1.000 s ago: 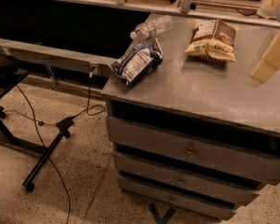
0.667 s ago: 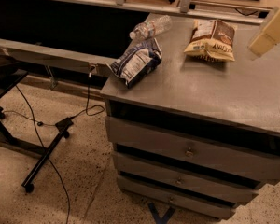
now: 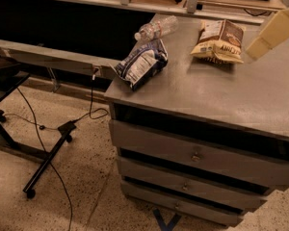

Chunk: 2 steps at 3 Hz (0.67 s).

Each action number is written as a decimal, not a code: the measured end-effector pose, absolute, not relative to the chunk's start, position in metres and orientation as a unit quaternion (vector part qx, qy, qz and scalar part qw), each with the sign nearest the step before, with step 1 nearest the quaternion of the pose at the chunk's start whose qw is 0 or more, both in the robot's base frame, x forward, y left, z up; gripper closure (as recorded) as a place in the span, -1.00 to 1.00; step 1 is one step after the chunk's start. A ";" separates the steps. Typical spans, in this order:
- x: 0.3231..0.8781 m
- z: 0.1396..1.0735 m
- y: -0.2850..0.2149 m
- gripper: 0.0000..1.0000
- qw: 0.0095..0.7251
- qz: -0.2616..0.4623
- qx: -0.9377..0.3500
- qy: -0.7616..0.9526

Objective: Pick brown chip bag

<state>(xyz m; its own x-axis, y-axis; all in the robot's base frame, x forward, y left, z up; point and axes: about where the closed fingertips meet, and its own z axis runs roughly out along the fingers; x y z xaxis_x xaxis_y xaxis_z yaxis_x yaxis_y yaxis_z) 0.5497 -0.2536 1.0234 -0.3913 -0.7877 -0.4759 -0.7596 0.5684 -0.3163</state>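
The brown chip bag [image 3: 219, 41] lies flat at the back of the grey cabinet top [image 3: 221, 93], dark brown above and cream-yellow below with dark lettering. My gripper [image 3: 266, 36] shows as a cream-coloured part coming in from the upper right edge. It hangs above the cabinet top, just right of the bag, and does not touch it. Most of the gripper is out of view.
A blue-and-white bag [image 3: 142, 64] lies near the cabinet's left front corner, with a clear plastic bottle [image 3: 156, 29] on its side behind it. Three drawers [image 3: 197, 158] face front. A black wheeled stand [image 3: 43, 160] and cables are on the floor at left.
My gripper has moved back toward the far edge, staying right of the brown chip bag. The bags and the bottle have not moved.
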 end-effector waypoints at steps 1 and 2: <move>0.581 0.996 -0.270 -1.00 0.308 -0.034 -0.422 0.852; 0.620 0.975 -0.288 -1.00 0.330 -0.050 -0.385 0.860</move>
<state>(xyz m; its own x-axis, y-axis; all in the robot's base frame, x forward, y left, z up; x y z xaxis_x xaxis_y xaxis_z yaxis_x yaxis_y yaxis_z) 0.6198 -0.2877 0.9754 -0.4856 -0.6962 -0.5288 -0.6305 0.6979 -0.3398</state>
